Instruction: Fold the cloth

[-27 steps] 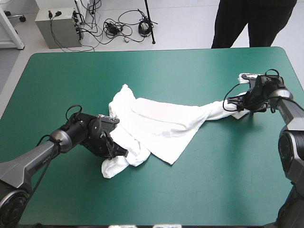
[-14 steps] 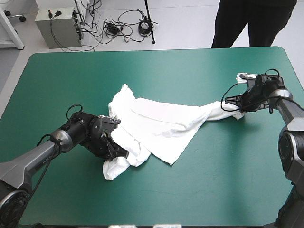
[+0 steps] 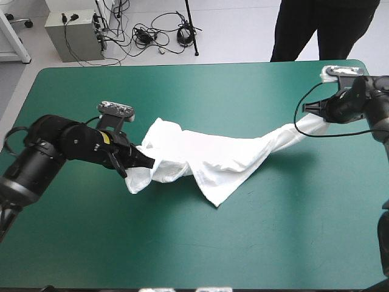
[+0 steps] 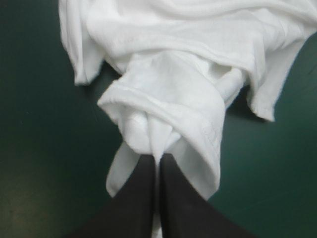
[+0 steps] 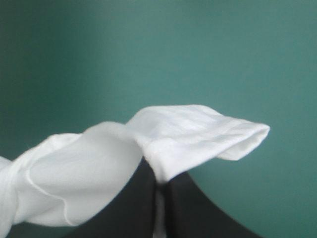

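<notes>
The T-shirt (image 3: 213, 155) spans the teal-green tabletop (image 3: 182, 243), long axis running left to right, with its middle drooping onto the cover. The left pincer (image 4: 157, 159) is clamped on the bunched near-left end. The right pincer (image 5: 161, 179) is clamped on the opposite end, raised near the far right corner.

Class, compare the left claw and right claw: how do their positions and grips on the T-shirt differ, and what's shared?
The left claw is over the left half of the table; the right claw is near its far right corner. The left claw pinches a bunched wad, the right claw a flatter hemmed end. Both are shut on the T-shirt, stretched between them.
</notes>
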